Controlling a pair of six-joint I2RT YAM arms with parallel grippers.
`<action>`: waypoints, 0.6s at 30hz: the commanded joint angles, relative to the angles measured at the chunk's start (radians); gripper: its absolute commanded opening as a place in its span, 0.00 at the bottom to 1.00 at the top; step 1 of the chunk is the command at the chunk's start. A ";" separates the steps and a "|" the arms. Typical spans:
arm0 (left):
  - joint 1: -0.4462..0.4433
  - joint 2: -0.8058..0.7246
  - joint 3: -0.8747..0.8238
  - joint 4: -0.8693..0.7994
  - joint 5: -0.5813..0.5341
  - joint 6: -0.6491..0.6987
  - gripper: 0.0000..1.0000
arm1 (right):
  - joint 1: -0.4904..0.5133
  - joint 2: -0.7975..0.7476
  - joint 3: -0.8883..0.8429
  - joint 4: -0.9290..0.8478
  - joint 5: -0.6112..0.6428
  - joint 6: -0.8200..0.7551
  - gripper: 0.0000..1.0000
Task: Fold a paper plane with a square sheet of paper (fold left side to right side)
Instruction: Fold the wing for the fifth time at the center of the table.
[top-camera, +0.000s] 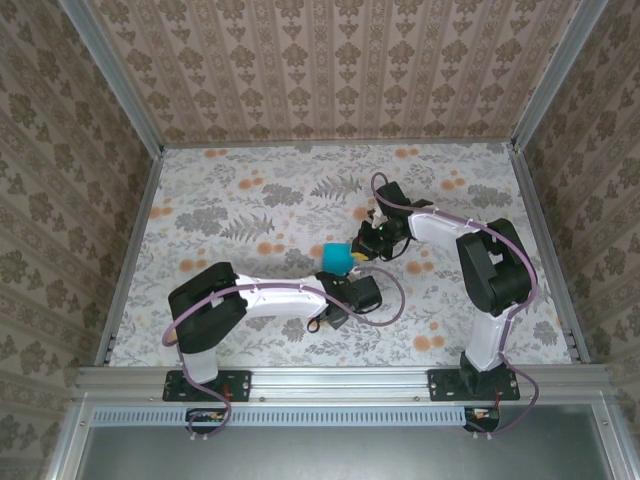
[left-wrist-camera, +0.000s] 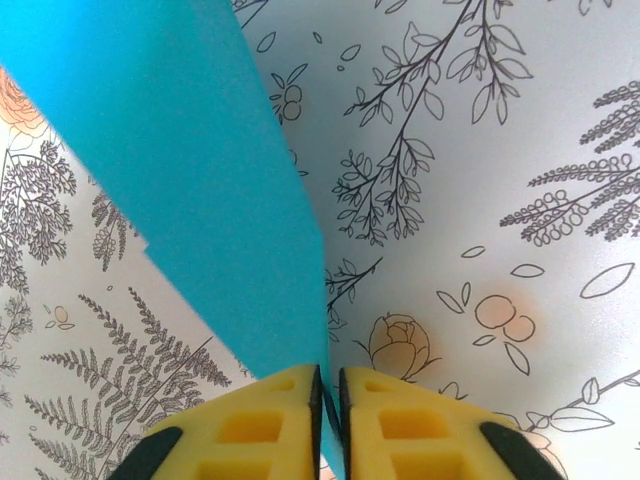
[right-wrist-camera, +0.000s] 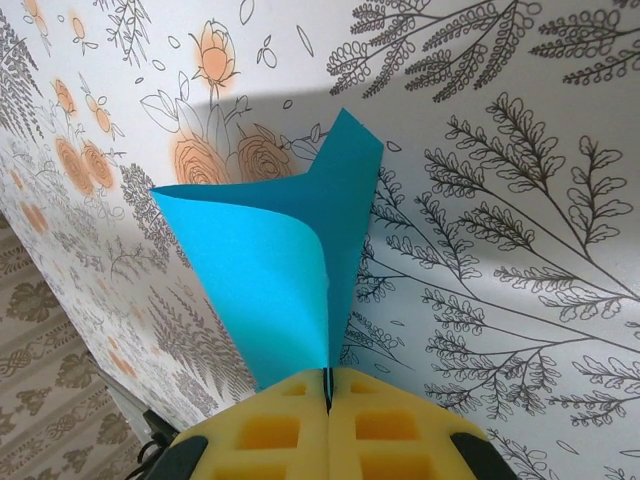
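Note:
The square sheet of paper (top-camera: 338, 258) is plain turquoise and stands lifted off the middle of the floral table, bent over on itself. My left gripper (top-camera: 338, 276) reaches it from the near side. In the left wrist view its yellow fingers (left-wrist-camera: 262, 425) are nearly together, and the sheet (left-wrist-camera: 200, 180) runs down into the thin gap at the left gripper (left-wrist-camera: 328, 385). My right gripper (top-camera: 363, 244) comes from the right. In the right wrist view the right gripper (right-wrist-camera: 328, 378) is shut on two layers of the sheet (right-wrist-camera: 270, 260), which curls up and away to a loose corner.
The table (top-camera: 250, 210) has a white cloth with grey ferns and orange flowers. Patterned walls and metal rails (top-camera: 130, 260) box it in on the left, the back and the right. Open cloth lies to the left of the paper and behind it.

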 joint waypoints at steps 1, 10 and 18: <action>0.002 -0.033 -0.016 0.019 0.027 -0.007 0.12 | 0.005 0.004 0.028 -0.030 0.010 -0.024 0.00; 0.054 -0.083 -0.055 0.078 0.128 -0.017 0.09 | -0.006 -0.055 0.026 -0.033 0.077 -0.087 0.22; 0.061 -0.070 -0.052 0.084 0.147 -0.020 0.10 | -0.009 -0.044 0.014 -0.031 0.061 -0.089 0.27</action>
